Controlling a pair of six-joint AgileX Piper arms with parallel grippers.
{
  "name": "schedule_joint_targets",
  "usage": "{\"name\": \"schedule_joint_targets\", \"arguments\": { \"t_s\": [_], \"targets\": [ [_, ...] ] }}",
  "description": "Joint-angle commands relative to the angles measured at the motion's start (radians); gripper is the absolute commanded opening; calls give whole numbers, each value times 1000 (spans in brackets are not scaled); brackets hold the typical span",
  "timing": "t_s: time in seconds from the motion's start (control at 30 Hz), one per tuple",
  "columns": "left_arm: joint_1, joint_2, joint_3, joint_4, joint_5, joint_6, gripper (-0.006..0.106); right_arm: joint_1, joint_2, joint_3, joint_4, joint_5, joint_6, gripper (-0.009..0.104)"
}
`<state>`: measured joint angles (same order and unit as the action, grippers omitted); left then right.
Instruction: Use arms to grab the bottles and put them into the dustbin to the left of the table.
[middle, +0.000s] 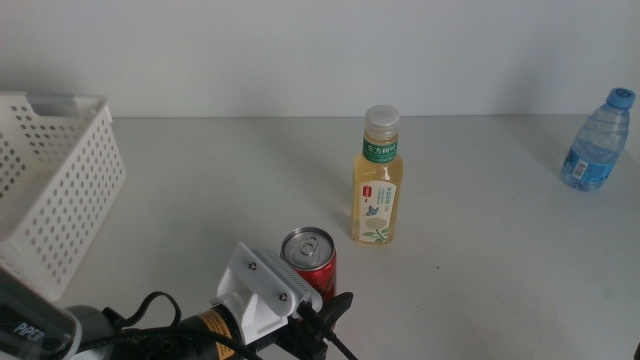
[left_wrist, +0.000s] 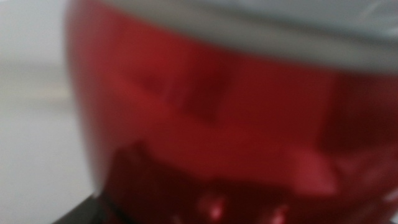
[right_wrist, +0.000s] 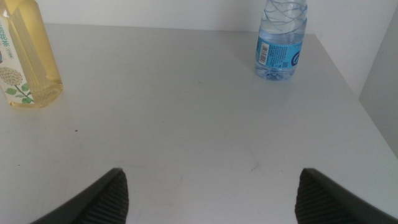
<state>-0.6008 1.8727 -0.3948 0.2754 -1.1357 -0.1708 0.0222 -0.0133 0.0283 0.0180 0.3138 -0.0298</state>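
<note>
Right now my left gripper (middle: 318, 308) is at the red can (middle: 309, 257) near the table's (middle: 480, 280) front edge; whether it pinches I cannot tell. My right gripper (right_wrist: 211, 193) waits spread wide. Next, I judge, comes a firm grasp, then a carry to the dustbin (middle: 60, 180).

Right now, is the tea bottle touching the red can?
Apart. The middle view shows bare table between the tea bottle and the red can.
</note>
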Motion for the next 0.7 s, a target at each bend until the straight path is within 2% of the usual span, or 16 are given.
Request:
{"name": "schedule_joint_targets", "arguments": {
  "t_s": [0.0, 0.1, 0.13, 0.23, 0.53, 0.67],
  "targets": [
    [-6, -41, -21, -7, -178, -15, 60, -8, 4, -9, -12, -74, -11, 70],
    [-6, -42, -21, -7, -178, -22, 36, -8, 4, -9, -12, -74, -11, 70],
    [-6, -42, -21, -5, -177, -55, 19, -8, 4, -9, -12, -74, -11, 70],
    [-6, -51, -21, -4, -157, -153, -1, -8, 4, -9, -12, -74, -11, 70],
    [-6, -203, -36, 2, 131, -183, -2, -8, 4, -9, -12, -74, -11, 70],
    [-6, -302, -91, 42, 341, -183, -2, -8, 4, -9, -12, -74, -11, 70]
  ]
}}
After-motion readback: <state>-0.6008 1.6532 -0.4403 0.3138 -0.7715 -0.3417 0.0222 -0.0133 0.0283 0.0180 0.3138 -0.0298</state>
